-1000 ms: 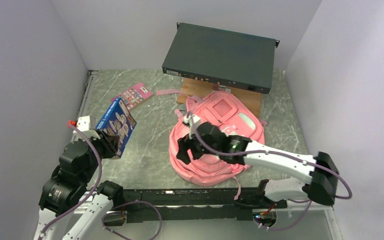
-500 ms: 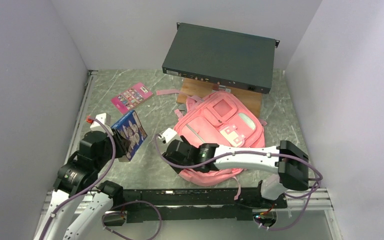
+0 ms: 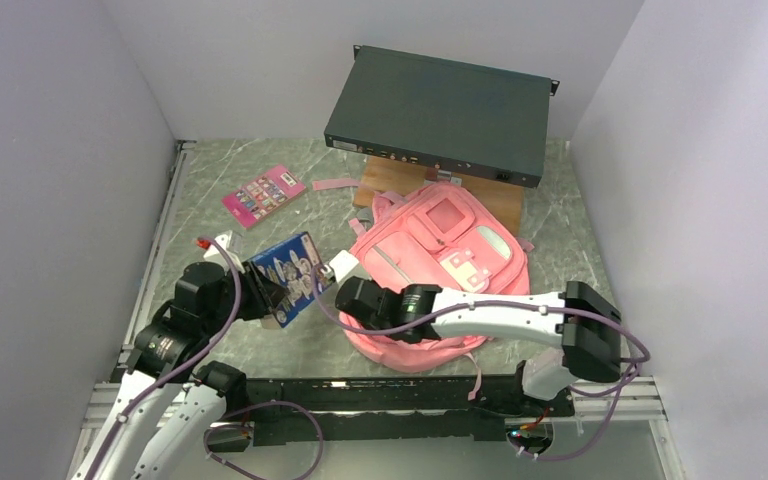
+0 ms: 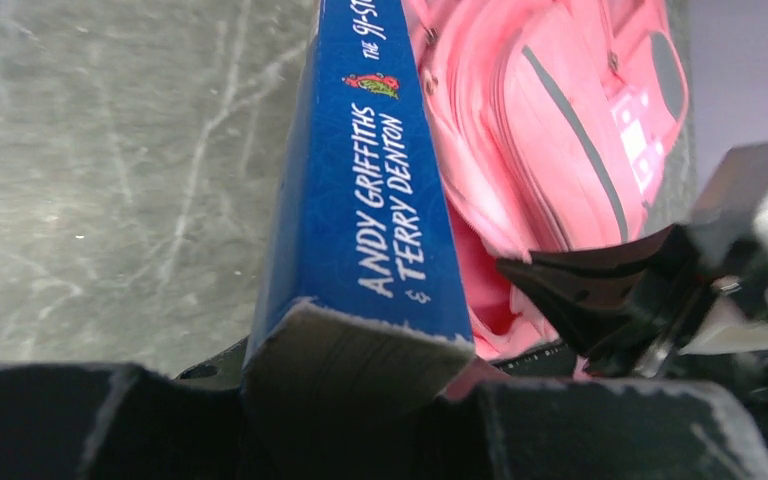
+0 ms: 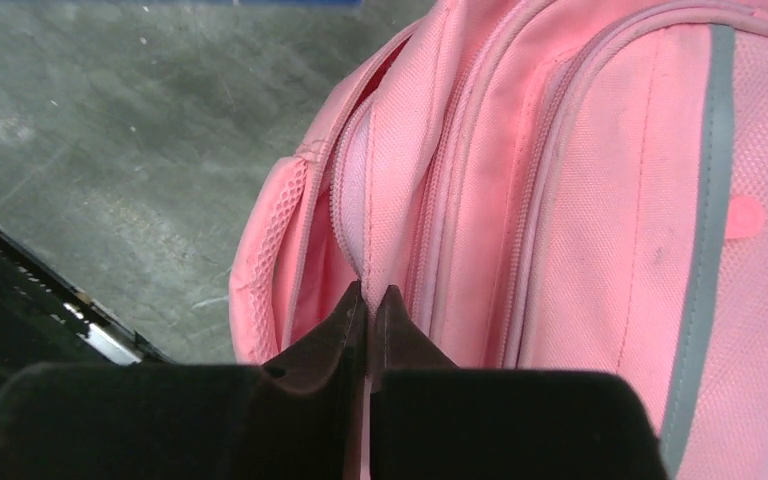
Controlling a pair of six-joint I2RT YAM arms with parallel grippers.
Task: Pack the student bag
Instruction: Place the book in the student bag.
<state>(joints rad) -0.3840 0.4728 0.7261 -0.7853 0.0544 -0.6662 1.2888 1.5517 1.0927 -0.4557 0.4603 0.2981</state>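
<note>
The student bag [image 3: 450,255] lies flat just right of centre in the top view, front pockets facing up. Its far end reaches a wooden board [image 3: 390,180] under the dark flat box [image 3: 438,115] at upper middle. Down at the bag's lower-left edge sits the right gripper [image 3: 348,296], and the right wrist view shows it plainly: fingers [image 5: 335,330] pressed together on a thin fold of pink fabric beside the zip, with the bag's mouth gaping just to their left. Over on the left, the left gripper [image 3: 272,296] has a blue book [image 3: 295,272] clamped between its fingers, tilted, just beside that open edge of the bag. The left wrist view catches the authors' names in white along the spine. A pink book [image 3: 263,194] lies on the table [image 3: 210,170] at upper left, well apart from everything.
</note>
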